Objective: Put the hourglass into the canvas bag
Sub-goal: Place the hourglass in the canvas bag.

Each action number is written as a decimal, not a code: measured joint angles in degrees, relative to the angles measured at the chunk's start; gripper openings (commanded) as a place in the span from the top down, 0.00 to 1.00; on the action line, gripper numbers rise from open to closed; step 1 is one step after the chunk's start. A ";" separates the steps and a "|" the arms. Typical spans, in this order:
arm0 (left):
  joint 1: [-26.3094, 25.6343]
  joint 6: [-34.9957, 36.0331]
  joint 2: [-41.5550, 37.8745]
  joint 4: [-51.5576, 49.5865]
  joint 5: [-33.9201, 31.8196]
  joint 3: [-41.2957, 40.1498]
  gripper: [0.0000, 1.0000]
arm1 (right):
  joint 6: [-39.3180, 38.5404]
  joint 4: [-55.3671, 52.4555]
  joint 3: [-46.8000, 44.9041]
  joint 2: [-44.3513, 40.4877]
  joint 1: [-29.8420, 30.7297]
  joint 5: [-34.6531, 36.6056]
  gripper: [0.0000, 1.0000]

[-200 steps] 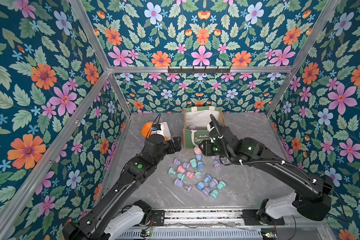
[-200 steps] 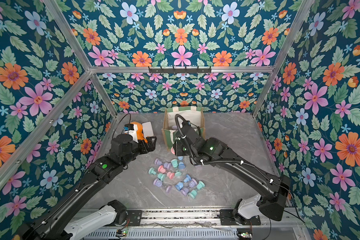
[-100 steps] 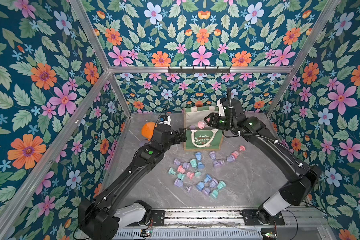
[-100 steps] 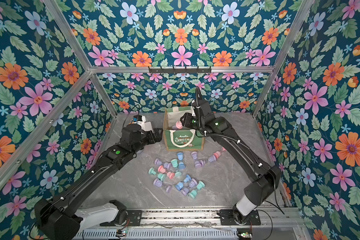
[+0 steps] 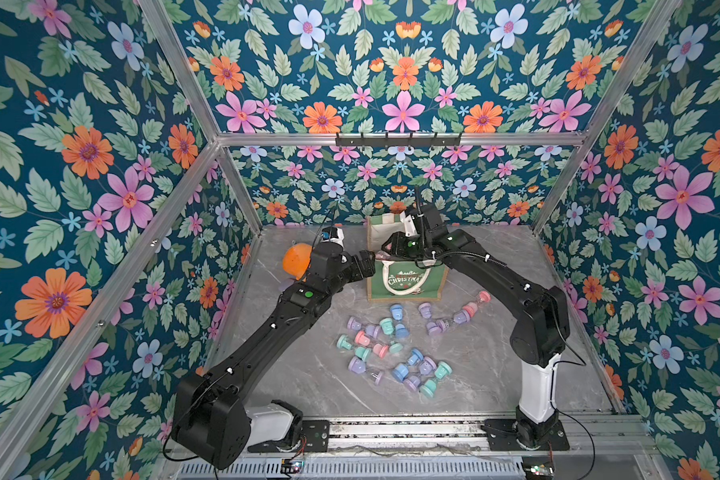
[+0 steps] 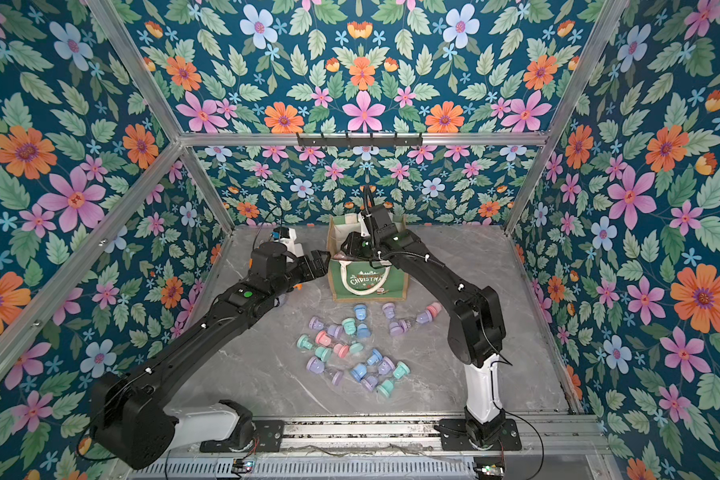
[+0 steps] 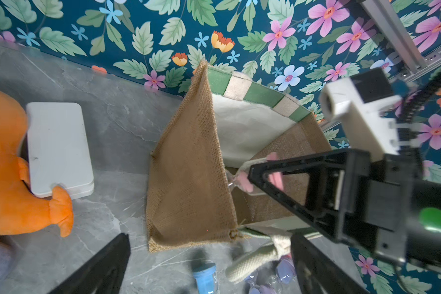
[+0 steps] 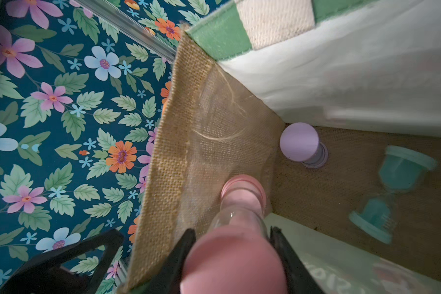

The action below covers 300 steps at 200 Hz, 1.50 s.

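R jaws clamped on pink hourglass, inside canvas bag mouth

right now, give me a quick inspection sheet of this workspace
surface: grey marble-look tabletop, bare patches between things
job's things: canvas bag upright at the back; pink hourglass in its open mouth; purple hourglass and teal hourglass inside; loose hourglasses scattered in front
clutter: orange plush toy and white box on the left arm's side of the bag
grippers: right tool shut on the pink hourglass; left tool open beside the bag's burlap side
cables: black cable at the right arm
surroundings: floral walls, aluminium frame
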 measured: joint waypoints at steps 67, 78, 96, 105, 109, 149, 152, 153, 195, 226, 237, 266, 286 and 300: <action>0.13 -1.33 0.90 1.51 2.64 -0.66 0.00 | -1.31 0.07 5.42 9.79 -0.04 -2.97 0.65; 0.17 -1.57 1.09 1.70 2.93 -0.72 0.00 | -1.31 0.07 5.46 10.64 -0.04 -3.52 0.65; 0.24 -1.70 1.42 1.90 3.65 -0.81 0.00 | -1.29 0.22 4.74 11.50 -0.07 -3.69 0.64; 0.24 -1.70 1.53 1.97 3.78 -0.81 0.00 | -1.29 0.46 4.13 11.72 -0.11 -3.76 0.64; 0.24 -1.70 1.57 2.01 3.85 -0.81 0.00 | -1.29 0.59 3.87 11.82 -0.15 -3.85 0.63; 0.24 -1.70 1.84 2.34 3.93 -0.81 0.00 | -1.29 2.58 1.84 12.68 -1.16 -4.44 0.58; 0.24 -1.70 1.84 2.34 3.96 -0.81 0.00 | -1.29 2.67 1.70 12.72 -1.22 -4.52 0.57; 0.24 -1.70 1.84 2.36 3.96 -0.81 0.00 | -1.29 2.67 1.66 12.74 -1.25 -4.52 0.57; 0.24 -1.73 2.32 2.49 4.09 -0.79 0.00 | -1.07 2.58 0.57 12.85 -2.64 -3.80 0.48; 0.24 -1.73 2.58 2.54 4.13 -0.20 0.00 | -1.09 1.29 0.92 12.83 -2.86 -1.86 0.41; 0.24 -1.73 2.60 2.56 4.15 -0.04 0.00 | -1.16 0.42 1.40 12.83 -2.82 -1.27 0.38; 0.24 -1.73 2.60 2.49 4.15 0.26 0.00 | -1.36 -2.93 2.71 12.00 -2.84 2.29 0.32; 0.28 -1.73 2.49 2.47 4.24 0.37 0.00 | -1.62 -5.97 3.78 10.67 -2.84 5.44 0.31; 0.28 -1.73 2.36 2.45 4.28 0.48 0.00 | -2.16 -8.11 4.90 9.66 -2.84 7.91 0.27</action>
